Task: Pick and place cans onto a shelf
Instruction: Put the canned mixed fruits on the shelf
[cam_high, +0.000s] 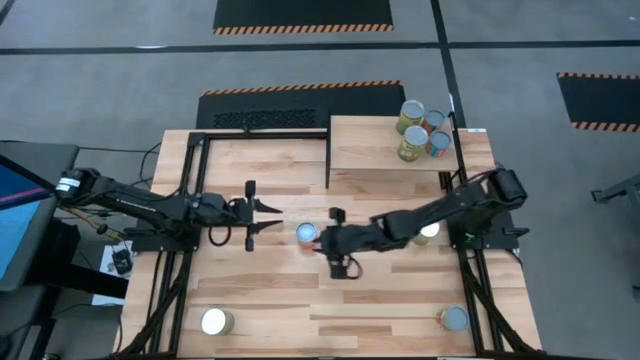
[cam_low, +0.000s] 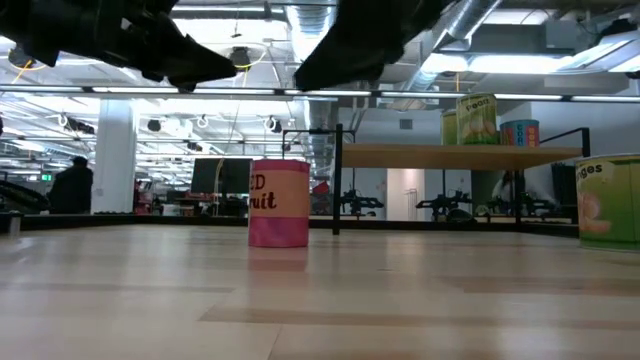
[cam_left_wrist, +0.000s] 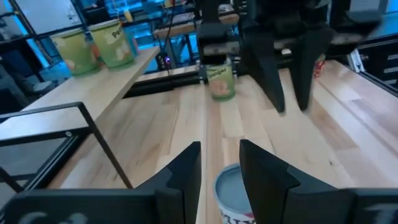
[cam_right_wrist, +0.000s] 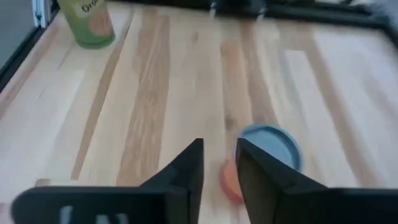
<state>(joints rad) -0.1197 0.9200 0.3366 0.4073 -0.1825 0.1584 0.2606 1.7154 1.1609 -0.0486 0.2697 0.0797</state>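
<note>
Red-orange can upright mid-table between both tools, label only legible low, both tools part open.

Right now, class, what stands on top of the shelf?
Four cans stand clustered at one end of the shelf. The low view shows only three; the fourth is covered by the others.

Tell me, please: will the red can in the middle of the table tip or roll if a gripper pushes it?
The red can stands upright and looks squat, so it would probably slide rather than tip. Once on its side, its round body would likely roll. It looks stiff.
</note>
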